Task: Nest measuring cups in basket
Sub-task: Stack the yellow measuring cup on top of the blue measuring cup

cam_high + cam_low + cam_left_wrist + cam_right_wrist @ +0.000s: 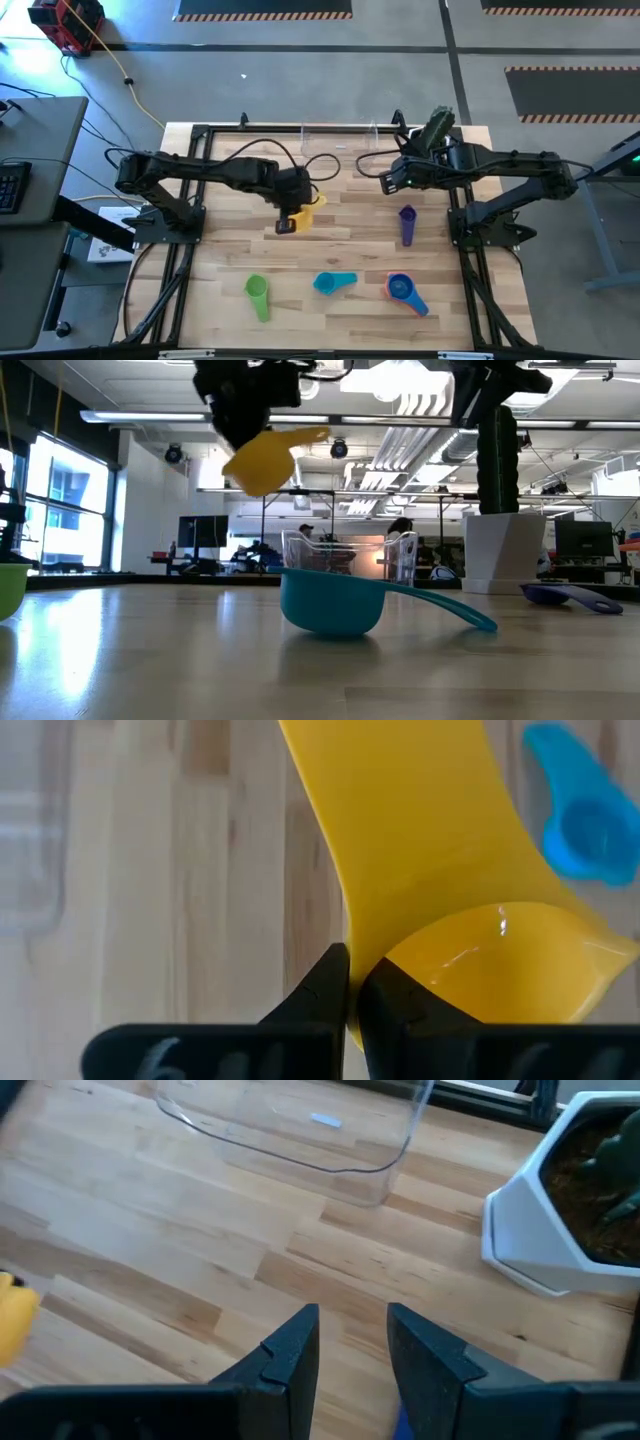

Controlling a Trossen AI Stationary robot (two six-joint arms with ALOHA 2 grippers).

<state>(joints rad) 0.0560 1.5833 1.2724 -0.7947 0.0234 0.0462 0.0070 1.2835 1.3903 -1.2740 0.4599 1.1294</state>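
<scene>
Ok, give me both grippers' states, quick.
Left gripper: shut on the yellow measuring cup, lifted above the table.
Right gripper: open, empty, near the basket.

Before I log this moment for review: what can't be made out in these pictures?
- Left tool: the yellow cup in its grip runs off the left wrist view's edges; in the high view the arm covers most of it.
- Clear basket: its far side is cut off in the right wrist view, faint from above.
- Red cup: mostly covered by the blue cup, high view.
- Cactus pot: cut off, right wrist view.
</scene>
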